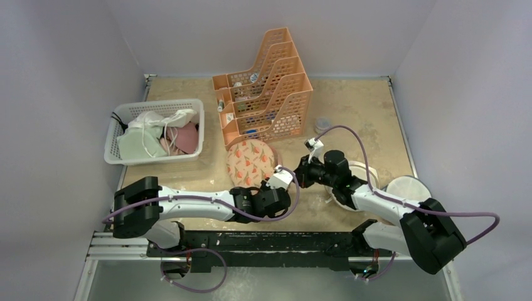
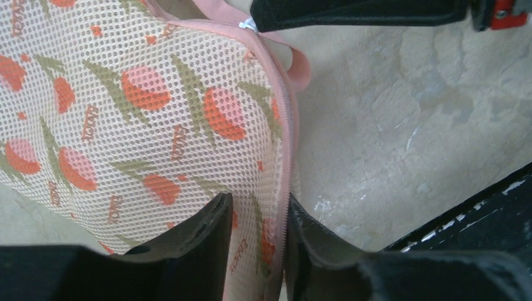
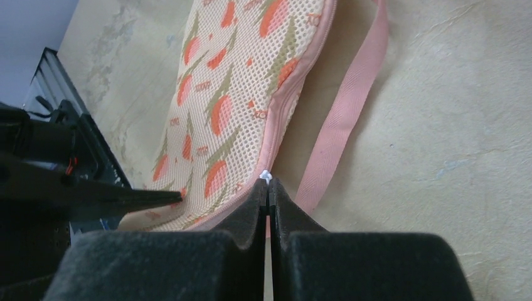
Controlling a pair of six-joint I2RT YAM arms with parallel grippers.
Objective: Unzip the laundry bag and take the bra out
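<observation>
— Where is it lying?

— The peach mesh laundry bag (image 1: 250, 160), printed with red-orange flowers and edged in pink trim, lies flat on the sandy beige counter (image 1: 357, 106). It sits just in front of the orange plastic file rack (image 1: 266, 94) and well apart from the white slotted basket (image 1: 157, 103) of clothes at the left.

— And which way does it run?

— From above, its long axis goes from the rack toward the arms, drifting a little to the right as it comes nearer. The near end lies under both wrists, so that end is partly hidden.

— What about the left fingers (image 2: 201, 244)?

— They are partly open around the bag's near edge. One black pad is on the printed mesh and the other is outside the zip line, with fabric loose between them.

— And the right?

— The right fingers (image 3: 251, 213) are pressed tight together on the small white zip pull (image 3: 266, 176) at the pink trim, a short way along the same edge. The zip teeth (image 2: 288, 138) between the two grippers look closed. A flat pink fabric strap (image 3: 351, 113) lies on the counter just beside that edge.
</observation>
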